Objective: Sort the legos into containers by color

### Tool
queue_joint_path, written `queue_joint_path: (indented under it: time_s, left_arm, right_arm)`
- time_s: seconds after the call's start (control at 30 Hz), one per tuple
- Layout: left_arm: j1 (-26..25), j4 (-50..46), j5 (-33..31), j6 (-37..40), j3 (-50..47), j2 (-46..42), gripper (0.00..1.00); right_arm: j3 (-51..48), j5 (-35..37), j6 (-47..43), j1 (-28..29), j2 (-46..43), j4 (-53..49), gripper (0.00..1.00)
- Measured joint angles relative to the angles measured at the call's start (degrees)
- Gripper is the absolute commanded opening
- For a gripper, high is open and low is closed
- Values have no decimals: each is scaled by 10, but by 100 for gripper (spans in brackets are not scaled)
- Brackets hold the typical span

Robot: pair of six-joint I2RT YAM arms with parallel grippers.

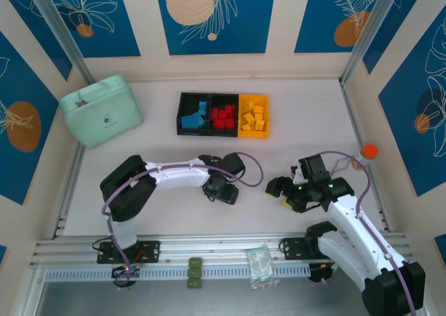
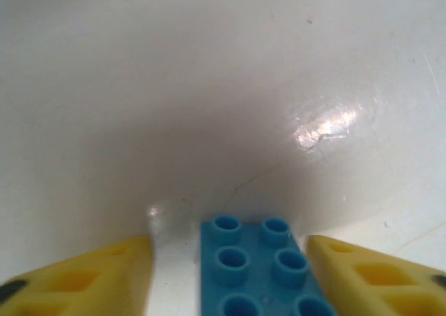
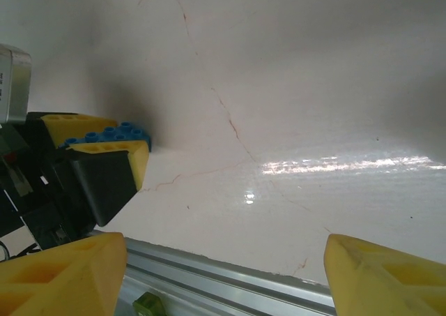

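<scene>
left gripper (image 2: 228, 245) in front of the containers (image 1: 180, 114), straddling a blue lego (image 2: 254, 277), can't tell if it's actually pinched, right gripper (image 3: 226, 243) wide open, empty

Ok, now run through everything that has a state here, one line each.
left gripper: open, straddling the blue brick, gap on one side
blue brick: on the table, studs up
right gripper: open, empty
left black bin: open, holds blue legos
middle black bin: open, holds red legos
yellow bin: open, holds yellow legos
mint-green case: closed
orange-capped bottle: upright, capped
</scene>
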Motion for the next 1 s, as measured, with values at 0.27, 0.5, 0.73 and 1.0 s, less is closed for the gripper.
queue_joint_path:
  time_s: [0.27,0.5,0.73,1.0]
  left_arm:
    - [0,-9,6,9,21,-1,24]
    - [20,-50,-6,29,40,-36,24]
    - [97,-80,-20,57,82,-66,24]
    - [202,-117,-35,98,200,-57,25]
  right_arm:
    - [-14,-2,6,-1,-1,7,75]
    - [-16,-26,10,1,-4,32,74]
    - [-9,-56,10,42,21,89,74]
    - [52,-56,3,66,114,140,74]
